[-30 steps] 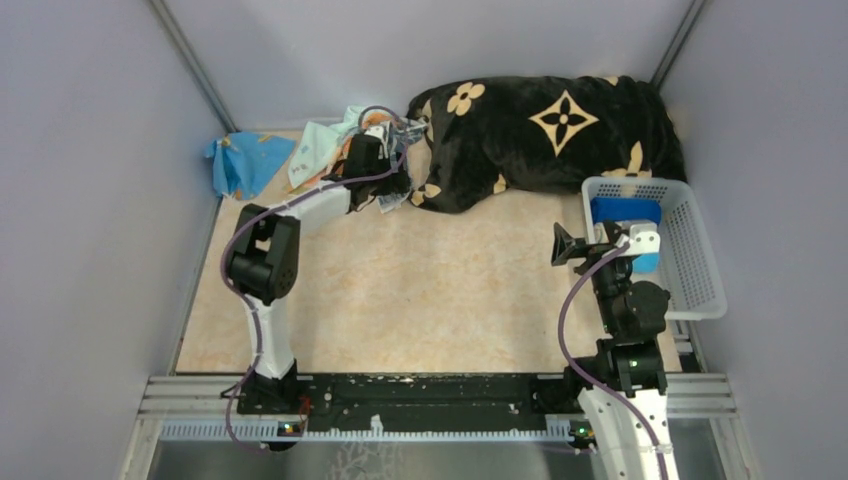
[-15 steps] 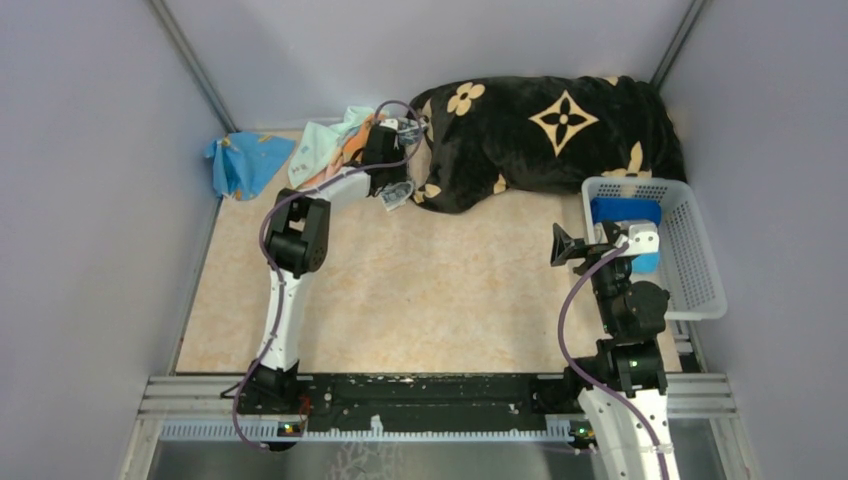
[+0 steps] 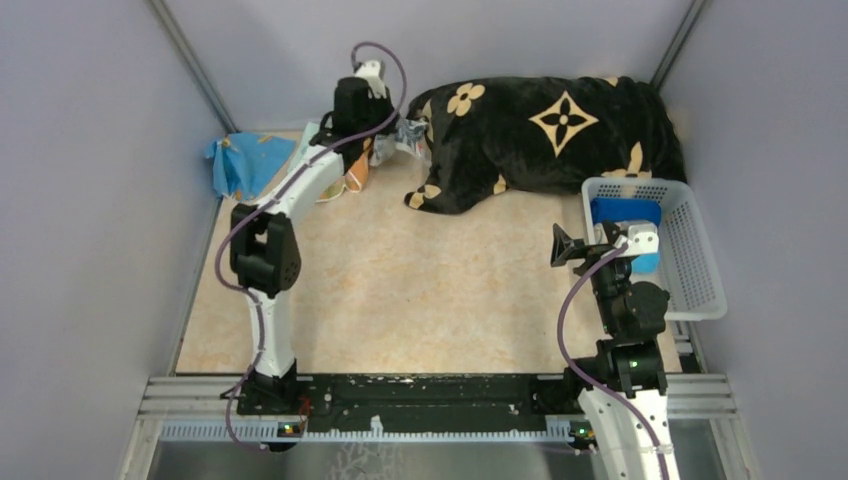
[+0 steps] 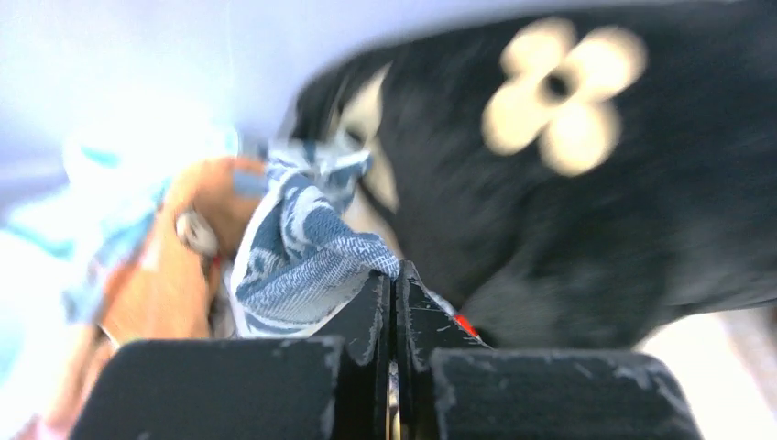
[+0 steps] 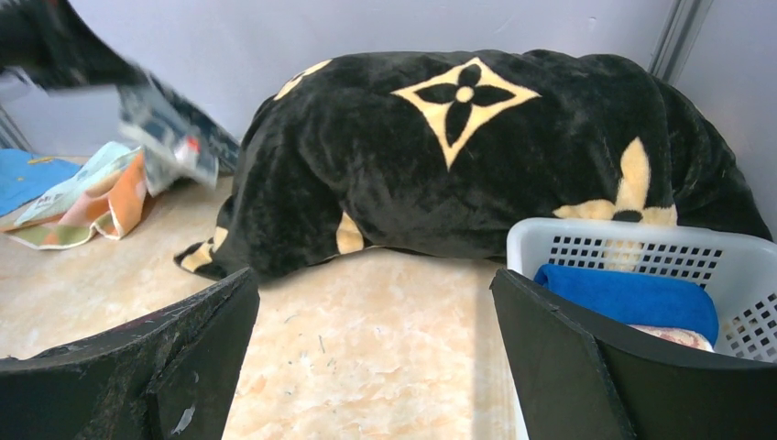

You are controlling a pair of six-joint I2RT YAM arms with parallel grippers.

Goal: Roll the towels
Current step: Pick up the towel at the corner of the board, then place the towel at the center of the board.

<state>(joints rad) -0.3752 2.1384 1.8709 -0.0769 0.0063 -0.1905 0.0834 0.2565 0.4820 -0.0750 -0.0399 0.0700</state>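
My left gripper (image 4: 394, 275) is shut on a corner of the grey-blue patterned towel (image 4: 293, 247), which bunches up just left of the jaws. In the top view the left gripper (image 3: 390, 132) is raised at the back of the table, and the towel (image 3: 412, 130) hangs beside the black blanket (image 3: 540, 140). An orange towel (image 3: 355, 178) and a mint towel (image 3: 308, 150) lie under the arm. My right gripper (image 5: 376, 339) stands open over bare table, nothing between its fingers.
A white basket (image 3: 700, 290) at the right holds a rolled blue towel (image 3: 625, 210). A blue cloth (image 3: 240, 160) lies in the back left corner. The black blanket (image 5: 458, 165) fills the back right. Walls close in on three sides.
The left gripper has closed on the grey-blue towel and lifted it up and toward the back wall. The right arm has not moved.
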